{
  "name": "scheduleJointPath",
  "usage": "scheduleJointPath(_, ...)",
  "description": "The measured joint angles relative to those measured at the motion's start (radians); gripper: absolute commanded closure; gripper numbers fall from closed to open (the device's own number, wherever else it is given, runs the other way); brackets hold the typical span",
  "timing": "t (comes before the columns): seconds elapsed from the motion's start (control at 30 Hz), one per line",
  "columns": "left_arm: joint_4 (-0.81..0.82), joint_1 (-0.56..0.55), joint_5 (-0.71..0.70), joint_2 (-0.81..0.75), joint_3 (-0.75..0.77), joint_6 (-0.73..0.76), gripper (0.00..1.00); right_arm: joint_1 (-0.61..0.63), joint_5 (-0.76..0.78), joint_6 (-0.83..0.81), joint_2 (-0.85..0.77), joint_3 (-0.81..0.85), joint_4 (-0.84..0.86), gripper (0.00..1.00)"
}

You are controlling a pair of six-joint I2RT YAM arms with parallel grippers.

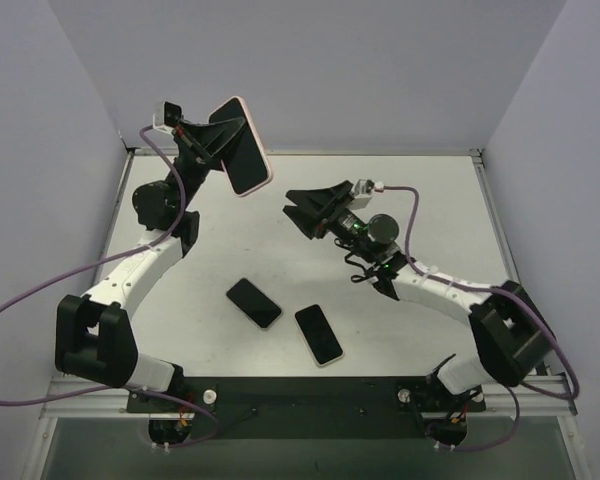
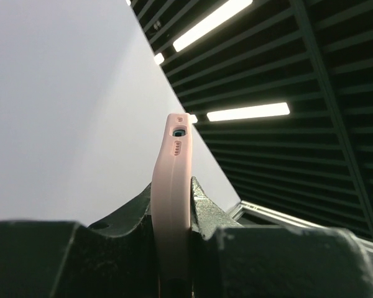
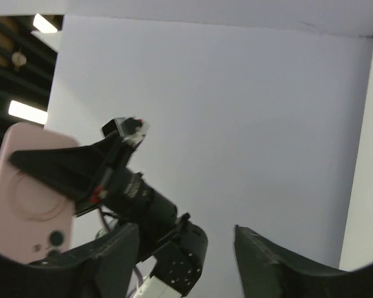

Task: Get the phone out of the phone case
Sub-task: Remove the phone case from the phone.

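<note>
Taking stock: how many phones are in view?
3: one in a pink case in the left gripper; a black phone and a light-edged phone flat on the table.

Bright ceiling strips (image 2: 247, 112); soft shadows.

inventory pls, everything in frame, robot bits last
phone case: 1, pink, dark screen showing, held in the air over the table's far left
black phone: 1, black, flat on the table, near middle
pale-rimmed phone: 1, black face, flat, just right of the black phone
table: 1, white
cables: 2, purple, one per arm
left gripper: 1, black, clamped on the phone case
right gripper: 1, black, open, empty
</note>
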Motion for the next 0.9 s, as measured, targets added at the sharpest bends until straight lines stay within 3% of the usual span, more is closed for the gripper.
scheduleJointPath(0.1,-0.019,0.012,0.087,-0.013,-0.018,-0.001,1.00,-0.038,-0.047,-0.161,-0.195,-0.010,-0.126,0.18)
scheduleJointPath(0.2,-0.064,0.014,0.180,-0.016,-0.031,-0.002,1.00,-0.047,-0.072,-0.338,-0.375,0.042,-0.323,0.14)
scheduleJointPath(0.3,-0.124,0.014,0.282,-0.010,-0.031,-0.002,1.00,-0.047,-0.110,-0.507,-0.446,0.163,-0.512,0.13)
scheduleJointPath(0.47,-0.240,-0.001,0.414,0.010,-0.027,0.024,1.00,-0.044,-0.183,-0.714,-0.425,0.344,-0.755,0.12)
scheduleJointPath(0.7,-0.354,-0.032,0.488,0.018,-0.027,0.093,1.00,-0.034,-0.259,-0.795,-0.317,0.377,-0.889,0.13)
scheduleJointPath(0.9,-0.387,-0.043,0.507,0.026,-0.027,0.137,1.00,-0.031,-0.298,-0.765,-0.269,0.377,-0.868,0.28)
